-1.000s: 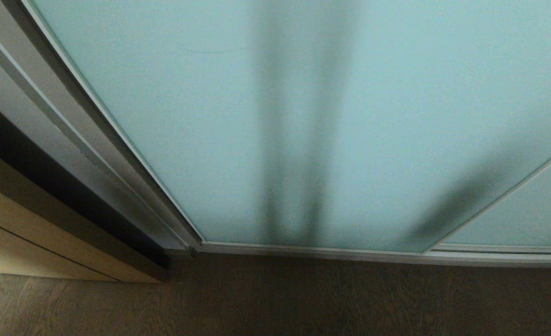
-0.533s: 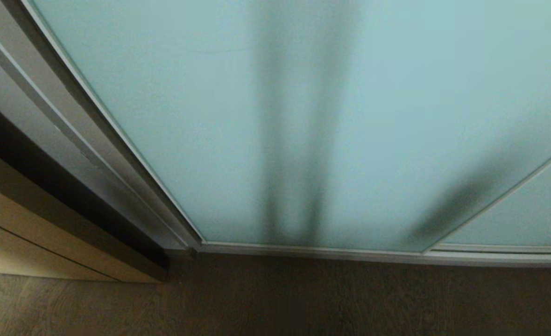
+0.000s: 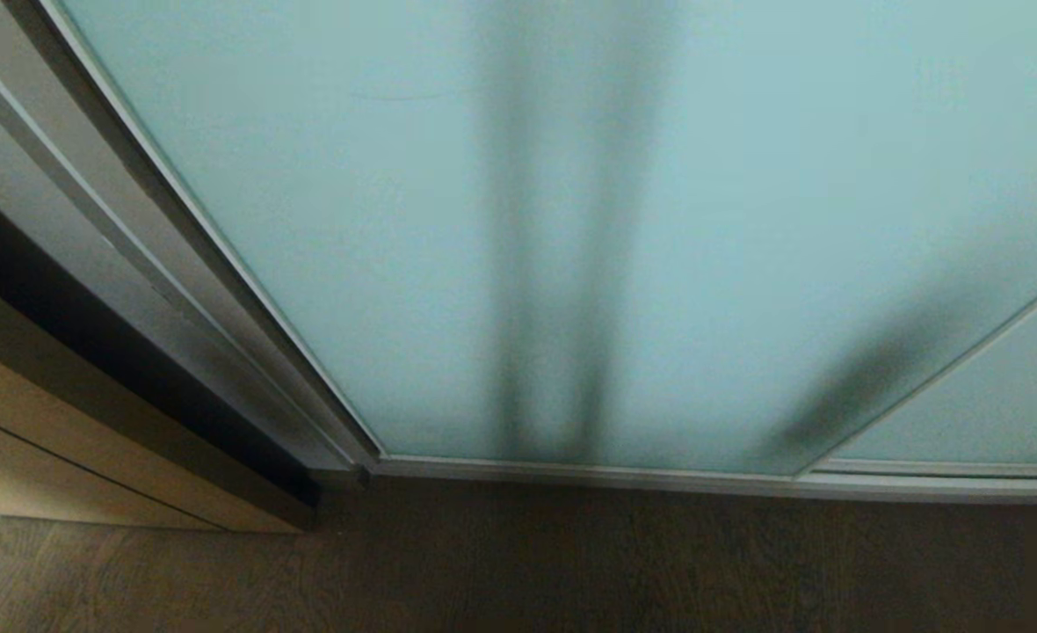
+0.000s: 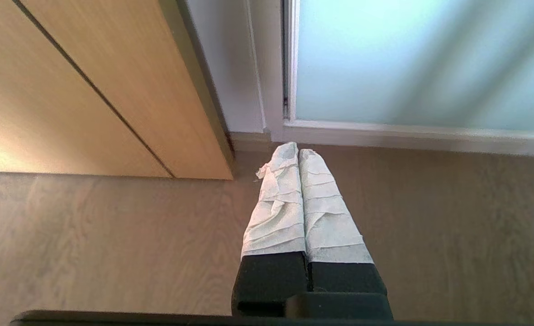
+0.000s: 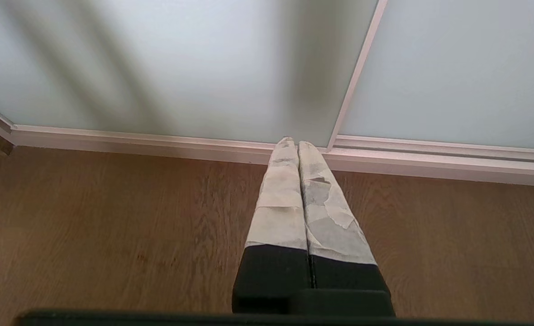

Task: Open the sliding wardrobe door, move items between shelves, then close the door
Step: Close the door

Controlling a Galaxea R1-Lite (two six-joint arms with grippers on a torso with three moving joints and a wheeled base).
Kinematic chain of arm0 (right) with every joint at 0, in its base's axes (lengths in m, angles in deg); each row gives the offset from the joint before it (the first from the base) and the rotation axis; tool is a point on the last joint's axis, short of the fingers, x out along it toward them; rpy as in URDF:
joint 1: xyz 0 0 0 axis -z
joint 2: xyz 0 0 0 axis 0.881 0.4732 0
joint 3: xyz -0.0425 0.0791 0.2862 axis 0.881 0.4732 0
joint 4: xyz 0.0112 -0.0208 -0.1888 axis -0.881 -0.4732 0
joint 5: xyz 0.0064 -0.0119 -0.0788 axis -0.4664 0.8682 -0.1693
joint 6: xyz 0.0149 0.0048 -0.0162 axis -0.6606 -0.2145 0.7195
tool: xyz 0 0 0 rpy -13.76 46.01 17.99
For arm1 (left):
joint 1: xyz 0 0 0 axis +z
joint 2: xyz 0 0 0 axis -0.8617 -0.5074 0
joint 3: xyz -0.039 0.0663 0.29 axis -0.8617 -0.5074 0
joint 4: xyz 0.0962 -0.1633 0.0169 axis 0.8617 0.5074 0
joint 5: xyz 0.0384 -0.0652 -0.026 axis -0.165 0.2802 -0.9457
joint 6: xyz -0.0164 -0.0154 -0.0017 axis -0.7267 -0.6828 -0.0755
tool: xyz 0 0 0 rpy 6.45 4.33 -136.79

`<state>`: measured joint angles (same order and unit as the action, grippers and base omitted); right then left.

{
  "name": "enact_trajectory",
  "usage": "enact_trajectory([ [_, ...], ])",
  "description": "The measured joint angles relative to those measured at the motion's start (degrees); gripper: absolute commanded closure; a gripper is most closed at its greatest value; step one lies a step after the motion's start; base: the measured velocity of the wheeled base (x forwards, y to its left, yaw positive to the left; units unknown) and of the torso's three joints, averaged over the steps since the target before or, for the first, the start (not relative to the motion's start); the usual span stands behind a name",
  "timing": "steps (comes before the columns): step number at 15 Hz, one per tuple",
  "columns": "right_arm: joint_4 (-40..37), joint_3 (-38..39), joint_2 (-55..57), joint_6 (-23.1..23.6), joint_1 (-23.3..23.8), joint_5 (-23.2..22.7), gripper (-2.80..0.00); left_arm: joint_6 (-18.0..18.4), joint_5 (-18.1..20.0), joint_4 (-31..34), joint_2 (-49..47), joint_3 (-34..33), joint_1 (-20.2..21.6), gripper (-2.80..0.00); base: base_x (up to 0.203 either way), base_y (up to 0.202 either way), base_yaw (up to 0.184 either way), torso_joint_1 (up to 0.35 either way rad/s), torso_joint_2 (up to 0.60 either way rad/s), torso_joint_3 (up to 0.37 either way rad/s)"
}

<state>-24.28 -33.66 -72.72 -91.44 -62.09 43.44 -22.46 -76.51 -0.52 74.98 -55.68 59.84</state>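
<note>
The sliding wardrobe door [image 3: 501, 229] of frosted pale teal glass in a thin silver frame fills the head view and stands shut against its left post; dark shadows run down it. It also shows as the sliding wardrobe door [image 4: 412, 59] and the sliding wardrobe door [image 5: 181, 63] in the wrist views. My left gripper [image 4: 297, 150] hangs low over the floor near the door's left corner, shut and empty, its tape-wrapped fingers pressed together. My right gripper [image 5: 292, 142] hangs shut and empty near the seam between two glass panels. The items and the shelves are hidden behind the door. Neither arm appears in the head view.
A tan wooden panel [image 3: 35, 440] stands left of the door, also seen as the tan wooden panel [image 4: 90, 90]. A second glass panel [image 3: 993, 404] lies at the right. Brown wood floor [image 3: 571, 563] runs in front of the silver bottom track [image 3: 659, 479].
</note>
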Motion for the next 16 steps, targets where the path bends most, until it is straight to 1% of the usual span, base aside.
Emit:
enact_trajectory([
  [2,0.02,0.00,0.00,-0.02,0.02,0.02,0.00,0.10,0.05,-0.74,-0.75,5.89,-0.01,0.00,0.000,0.000,0.000,0.000,0.00,0.000],
  [3,0.02,0.00,0.00,-0.01,0.02,0.02,0.00,0.05,0.07,-1.22,-1.96,9.93,0.00,0.00,0.000,0.000,0.000,0.000,0.00,0.000],
  [4,0.02,0.00,0.00,0.01,0.00,0.02,0.00,-0.21,0.04,-1.94,-4.33,15.15,-0.02,0.00,0.000,0.000,0.000,0.000,0.00,0.000],
  [6,0.02,0.00,0.00,0.01,0.02,0.02,0.00,-0.82,0.01,-5.62,-10.91,24.59,-0.04,0.00,0.000,0.000,0.000,0.000,0.00,0.000],
  [8,0.02,0.00,0.00,-0.02,0.02,0.01,0.00,-0.92,-0.03,-13.85,-20.13,33.04,-0.06,0.00,0.000,0.000,0.000,0.000,0.00,0.000],
  [10,0.02,0.00,0.00,-0.05,0.02,0.00,0.00,-0.49,-0.06,-23.77,-28.26,37.62,-0.06,0.00,0.000,0.000,0.000,0.000,0.00,0.000],
  [11,0.01,0.00,0.00,-0.05,0.02,0.02,0.00,-0.12,0.01,-29.71,-32.17,39.13,-0.06,0.00,0.000,0.000,0.000,0.000,0.00,0.000],
  [13,0.02,0.00,0.00,0.00,0.01,0.01,0.00,0.46,-0.09,-39.49,-39.27,40.76,-0.06,0.00,0.000,0.000,0.000,0.000,0.00,0.000],
  [14,0.02,0.00,0.00,-0.05,0.00,0.01,0.00,0.79,-0.67,-43.93,-42.56,41.25,-0.04,0.00,0.000,0.000,0.000,0.000,0.00,0.000],
  [16,0.02,0.00,0.00,-0.02,0.00,0.00,0.00,2.62,-3.20,-53.59,-49.25,42.12,0.02,0.00,0.000,0.000,0.000,0.000,0.00,0.000],
])
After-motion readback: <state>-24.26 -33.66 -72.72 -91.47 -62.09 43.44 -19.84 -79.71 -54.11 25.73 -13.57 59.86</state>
